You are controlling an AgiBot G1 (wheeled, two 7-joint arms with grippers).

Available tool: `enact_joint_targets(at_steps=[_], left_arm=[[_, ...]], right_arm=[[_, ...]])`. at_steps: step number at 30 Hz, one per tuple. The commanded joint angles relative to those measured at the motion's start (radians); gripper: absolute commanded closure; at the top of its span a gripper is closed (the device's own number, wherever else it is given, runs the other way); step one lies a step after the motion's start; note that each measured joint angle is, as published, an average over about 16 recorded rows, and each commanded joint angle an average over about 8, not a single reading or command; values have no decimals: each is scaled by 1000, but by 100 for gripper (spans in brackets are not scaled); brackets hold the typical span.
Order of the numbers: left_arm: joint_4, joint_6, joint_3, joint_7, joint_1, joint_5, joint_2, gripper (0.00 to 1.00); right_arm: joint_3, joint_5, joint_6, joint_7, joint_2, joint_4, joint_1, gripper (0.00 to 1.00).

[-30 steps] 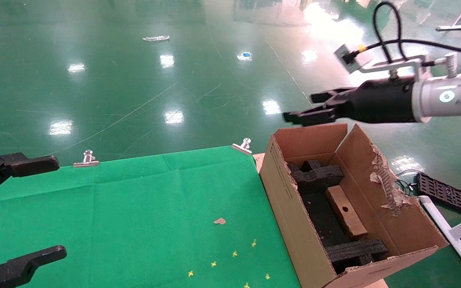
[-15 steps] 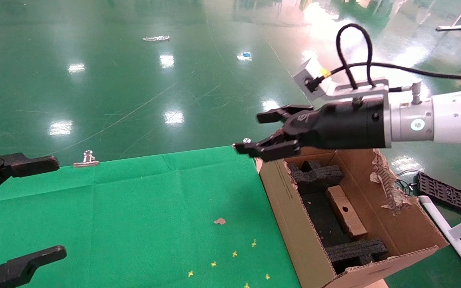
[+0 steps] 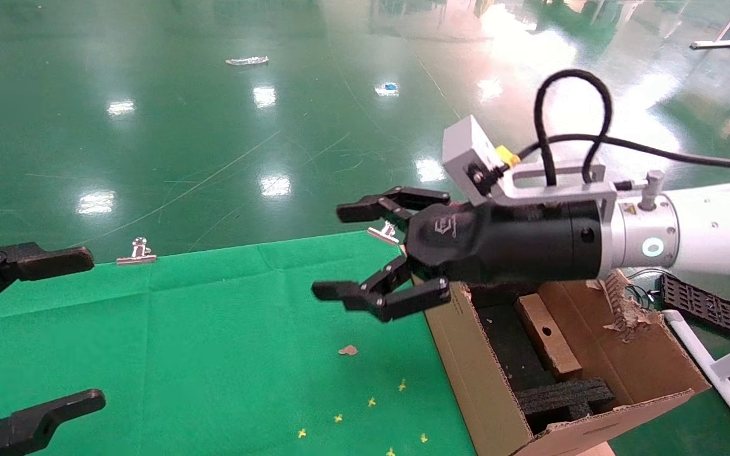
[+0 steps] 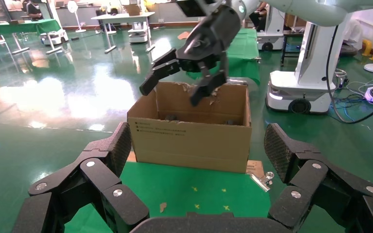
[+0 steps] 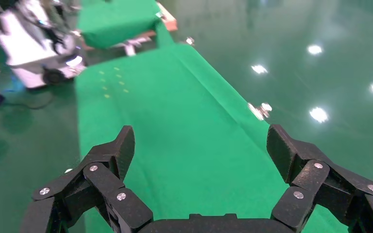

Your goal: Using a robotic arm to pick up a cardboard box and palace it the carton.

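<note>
The carton [image 3: 466, 354] stands at the right end of the green table, flaps up, one flap torn. The small flat cardboard box [image 3: 547, 334] with a round hole lies inside it between black foam blocks [image 3: 561, 398]. My right gripper [image 3: 343, 250] is open and empty, held above the table just left of the carton's far corner; its white arm with the green ring [image 3: 653, 247] crosses over the carton. The left wrist view shows the carton [image 4: 189, 133] and the right gripper [image 4: 175, 90] above it. My left gripper [image 3: 54, 329] is open and empty at the table's left edge.
Green cloth [image 3: 213, 342] covers the table, held by metal clips [image 3: 139, 251] at the far edge. A cardboard scrap [image 3: 347, 349] and small yellow marks [image 3: 371, 401] lie on it. A black grid block [image 3: 704, 306] and white frame [image 3: 720, 373] sit on the floor to the right.
My right gripper has swung left from over the carton's far side to above the table beside the carton, and its fingers have spread wider. The left gripper has not moved.
</note>
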Motion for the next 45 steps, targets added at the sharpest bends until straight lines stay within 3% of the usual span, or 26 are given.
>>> enact_joint_targets(at_steps=[1,17,45], left_arm=[[0,0,0,0,0,0,0,0],[0,-1,1,0,0,-1,0,0],[0,-1,1,0,0,-1,0,0]], right_arm=[[34,22,-17,-28,-8,9,-32,0],[272,172,-138,-220,-60,73,-253,0],[255,162,-130,-210,-56,69,-238,0]])
